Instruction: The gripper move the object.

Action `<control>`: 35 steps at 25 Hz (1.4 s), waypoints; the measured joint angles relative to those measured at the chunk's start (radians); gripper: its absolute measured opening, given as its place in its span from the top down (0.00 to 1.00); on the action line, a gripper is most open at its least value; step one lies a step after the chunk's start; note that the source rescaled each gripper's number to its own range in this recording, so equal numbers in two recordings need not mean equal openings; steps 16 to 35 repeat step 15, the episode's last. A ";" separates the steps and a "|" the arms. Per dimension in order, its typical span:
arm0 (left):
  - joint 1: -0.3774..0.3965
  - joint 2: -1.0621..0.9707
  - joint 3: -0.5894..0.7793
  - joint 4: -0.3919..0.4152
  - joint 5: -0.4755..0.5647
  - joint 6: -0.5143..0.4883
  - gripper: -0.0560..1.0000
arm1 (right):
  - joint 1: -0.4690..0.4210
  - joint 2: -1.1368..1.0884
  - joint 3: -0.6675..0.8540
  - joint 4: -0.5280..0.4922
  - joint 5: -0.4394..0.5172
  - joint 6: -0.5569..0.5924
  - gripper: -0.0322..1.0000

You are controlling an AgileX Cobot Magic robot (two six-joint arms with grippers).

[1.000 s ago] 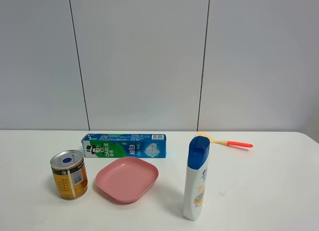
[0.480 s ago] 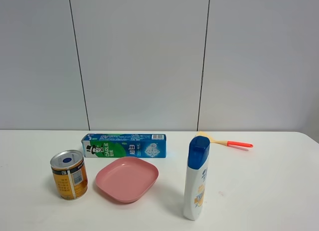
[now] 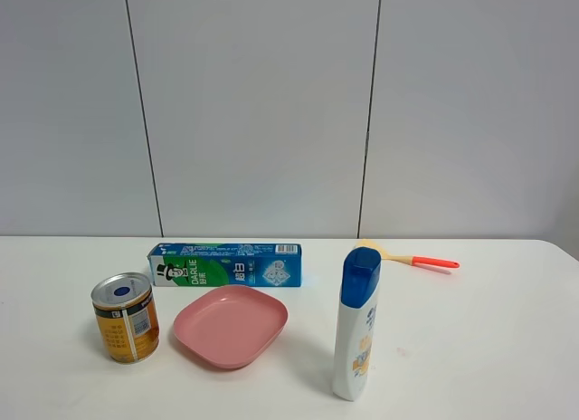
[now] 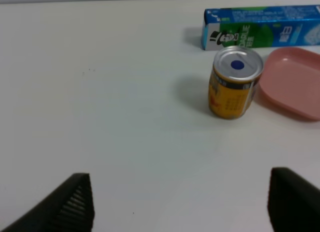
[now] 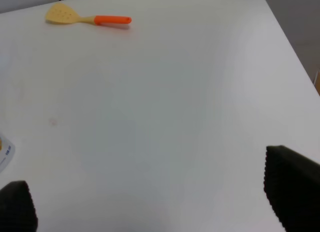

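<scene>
The yellow-orange tin can with a silver lid and blue spot stands upright at the left of the white table. It also shows in the left wrist view. My left gripper is open and empty, well short of the can, with only its black fingertips showing. My right gripper is open and empty over bare table. Neither gripper shows in the exterior high view.
A pink dish lies right beside the can. A blue-green toothpaste box lies behind both. A tall white bottle with a blue cap stands at centre right. A yellow spatula with an orange handle lies at the back right.
</scene>
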 joint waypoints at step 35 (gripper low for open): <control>0.000 0.000 0.000 0.000 0.000 0.000 0.00 | 0.000 0.000 0.000 0.002 0.000 0.001 0.22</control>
